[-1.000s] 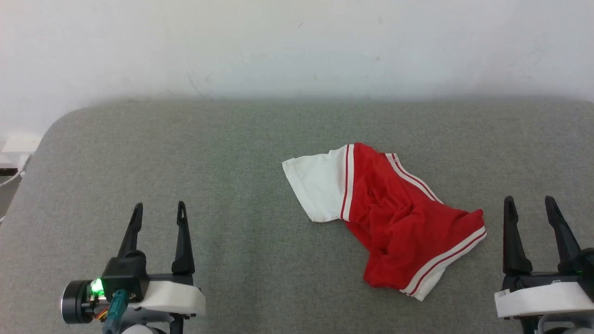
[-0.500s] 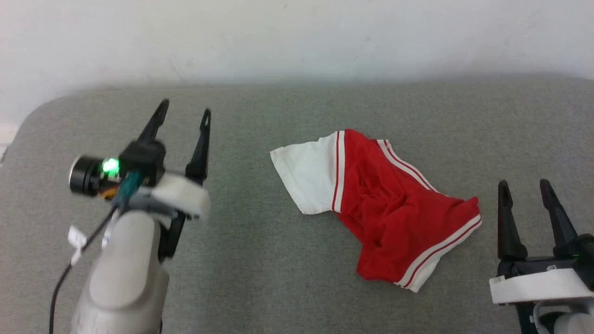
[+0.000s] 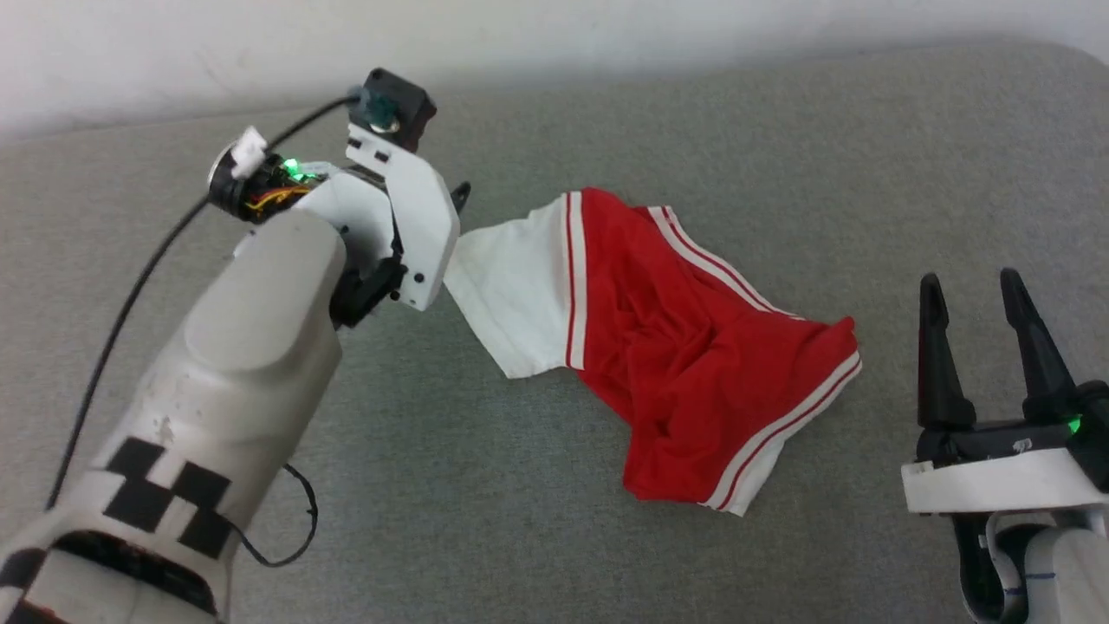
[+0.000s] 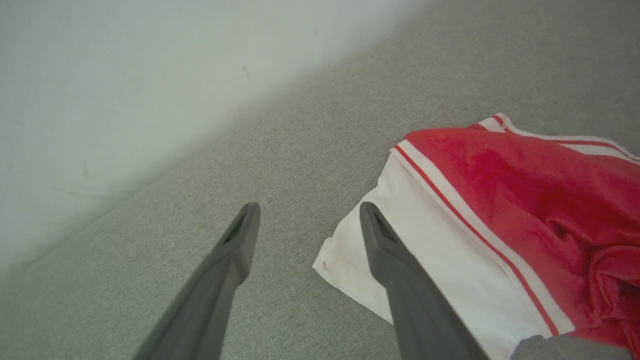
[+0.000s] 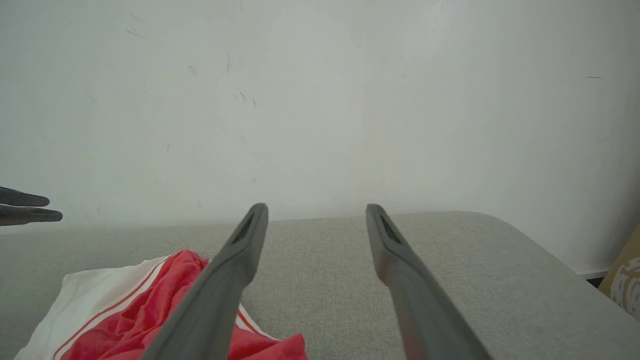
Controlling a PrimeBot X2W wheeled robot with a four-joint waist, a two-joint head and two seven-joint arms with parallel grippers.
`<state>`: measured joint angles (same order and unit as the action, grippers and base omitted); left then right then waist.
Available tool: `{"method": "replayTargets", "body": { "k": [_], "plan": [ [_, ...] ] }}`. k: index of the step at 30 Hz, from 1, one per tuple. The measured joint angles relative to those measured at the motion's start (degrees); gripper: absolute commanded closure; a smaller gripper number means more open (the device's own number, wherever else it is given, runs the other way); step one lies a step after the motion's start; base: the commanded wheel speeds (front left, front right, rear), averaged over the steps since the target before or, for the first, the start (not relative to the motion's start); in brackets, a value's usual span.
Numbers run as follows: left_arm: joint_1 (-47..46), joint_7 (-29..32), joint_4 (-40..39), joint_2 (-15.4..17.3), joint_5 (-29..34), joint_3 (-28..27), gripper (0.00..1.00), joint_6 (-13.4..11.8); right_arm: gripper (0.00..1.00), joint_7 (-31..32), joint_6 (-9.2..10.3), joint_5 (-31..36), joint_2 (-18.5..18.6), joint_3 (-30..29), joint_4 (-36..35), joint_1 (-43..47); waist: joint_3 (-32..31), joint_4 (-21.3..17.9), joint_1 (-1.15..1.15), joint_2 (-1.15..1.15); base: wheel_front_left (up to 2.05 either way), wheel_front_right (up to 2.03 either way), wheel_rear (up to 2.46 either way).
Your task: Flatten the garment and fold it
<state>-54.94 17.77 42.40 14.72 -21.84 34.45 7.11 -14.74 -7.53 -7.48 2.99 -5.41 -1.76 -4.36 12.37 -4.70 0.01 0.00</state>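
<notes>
Head view: the jersey T-shirt (image 3: 693, 373) lies crumpled on the grey surface (image 3: 520, 520). Left pincer (image 4: 308, 210), jaws apart, hovers short of the white sleeve (image 4: 450, 270) edge at its 10 o'clock. Right pincer (image 3: 969, 279), also apart, stands at 4 o'clock. Risk: a shallow close catches one layer, dragging the bunch.

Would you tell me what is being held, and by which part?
Nothing is held; the left gripper, beside the garment, and the right gripper are open.

Soft, even, bright light, faint shadow along the wall (image 3: 130, 52), slight blur on near fingers (image 4: 415, 300).
</notes>
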Motion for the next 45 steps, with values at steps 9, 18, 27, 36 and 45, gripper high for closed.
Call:
{"method": "replayTargets", "body": {
  "k": [9,18,27,36,45],
  "plan": [
    [-8.66,23.61,-3.88,9.66,-20.86,17.67,0.00,0.00,0.00,0.00,0.00,-1.76,0.01,0.54,-0.29,-3.75,5.85,-4.21,0.00,0.00,0.00,0.00,0.00],
    [-12.97,31.70,-6.49,14.08,-27.47,29.55,0.00,0.00,0.00,0.01,0.00,-2.66,0.00,0.99,-0.11,-4.83,10.21,-8.12,-0.02,0.00,0.00,0.00,0.00],
    [-14.23,25.41,-8.48,16.24,-32.81,35.82,1.00,0.00,0.00,0.00,0.00,-2.52,0.03,0.33,0.46,-4.72,9.33,-8.46,-0.01,0.00,0.00,0.00,0.00],
    [-10.67,12.17,-12.26,23.73,-38.82,34.39,1.00,0.00,0.00,0.01,0.00,-1.15,0.01,-0.68,0.55,-2.36,5.82,-3.82,-0.01,0.00,0.00,0.00,0.00],
    [-1.09,11.58,-4.80,31.61,-43.88,33.29,1.00,-2.50,0.00,0.00,0.00,0.14,-0.01,-0.52,0.55,-1.97,2.91,1.38,-0.02,0.00,0.00,0.00,0.00]
  ]
}}
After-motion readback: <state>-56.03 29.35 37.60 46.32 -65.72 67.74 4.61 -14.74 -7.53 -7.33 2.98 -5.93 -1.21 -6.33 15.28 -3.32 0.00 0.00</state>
